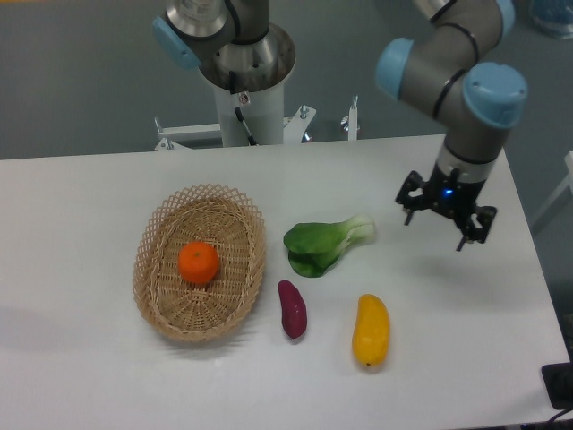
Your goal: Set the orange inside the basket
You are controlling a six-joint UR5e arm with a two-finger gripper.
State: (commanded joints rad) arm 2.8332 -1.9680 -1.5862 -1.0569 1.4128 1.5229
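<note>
The orange [199, 262] is small, round and bright orange. It lies inside the tan woven wicker basket [157, 235] on the left half of the white table. My gripper [436, 228] hangs above the right side of the table, far to the right of the basket. Its fingers are spread apart and hold nothing.
A green bok choy [324, 244] lies right of the basket. A purple sweet potato [293, 309] and a yellow-orange mango [371, 330] lie in front of it. The arm's base column [246, 98] stands at the back edge. The table's right edge is close to the gripper.
</note>
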